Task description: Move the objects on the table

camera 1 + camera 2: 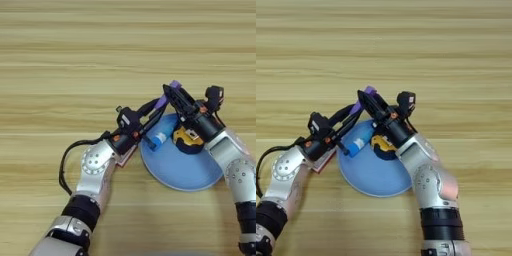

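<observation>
The purple bar [174, 84] is tilted over the far rim of the plate. My right gripper [170, 92] comes in from the right and is shut across the bar's middle, so purple shows on both sides of its black fingers. My left gripper [156, 111] reaches in from the lower left to the bar's lower end [356, 107]. The yellow-and-black tape measure [186, 141] lies on the plate under my right wrist. The red-and-white box [128, 156] lies on the table [75, 60], mostly hidden under my left wrist.
A large round blue plate [175, 172] sits right of centre near the front. A blue-and-white tube [158, 139] lies on its left part, next to the tape measure. Bare wood stretches across the whole far half and the left side.
</observation>
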Tool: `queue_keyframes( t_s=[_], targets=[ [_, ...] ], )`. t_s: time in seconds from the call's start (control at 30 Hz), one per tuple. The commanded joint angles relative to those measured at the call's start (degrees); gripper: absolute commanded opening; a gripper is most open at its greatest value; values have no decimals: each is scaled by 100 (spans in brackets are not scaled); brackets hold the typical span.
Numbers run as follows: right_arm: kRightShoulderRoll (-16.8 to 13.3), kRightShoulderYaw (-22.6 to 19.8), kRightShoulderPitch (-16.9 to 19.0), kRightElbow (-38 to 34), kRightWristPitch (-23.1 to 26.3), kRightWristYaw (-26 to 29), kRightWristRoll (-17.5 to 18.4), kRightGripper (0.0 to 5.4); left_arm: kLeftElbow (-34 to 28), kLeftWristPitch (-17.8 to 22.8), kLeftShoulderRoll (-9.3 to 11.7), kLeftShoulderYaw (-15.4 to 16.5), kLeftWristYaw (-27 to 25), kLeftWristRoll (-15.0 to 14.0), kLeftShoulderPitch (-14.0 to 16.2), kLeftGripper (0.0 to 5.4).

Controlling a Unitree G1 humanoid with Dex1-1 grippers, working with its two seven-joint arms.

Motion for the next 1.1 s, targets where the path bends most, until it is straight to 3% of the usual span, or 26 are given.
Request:
queue_keyframes(
  t_s=[0.03, 0.4, 0.53, 0.83, 1.1],
  targets=[
    [-12, -59, -89, -21, -33, -67, -15, 140, 30, -64, 36, 47, 40, 85, -36, 136],
    [-38, -148, -118, -7, -188, -137, -132, 140, -91, -96, -30, 353, 91, -195, -124, 233],
    [-97, -227, -122, -103, -251, -183, -178, 140, -67, -115, -52, 649, 349, -289, -267, 268],
    [-341, -454, -105, -317, -432, -316, -262, 140, 816, -258, 167, 1455, 2016, 130, -922, 338],
    [-517, -614, -71, -402, -580, -448, -355, 140, 1744, 14, 490, 1688, 3283, 634, -1318, 419]
  ],
)
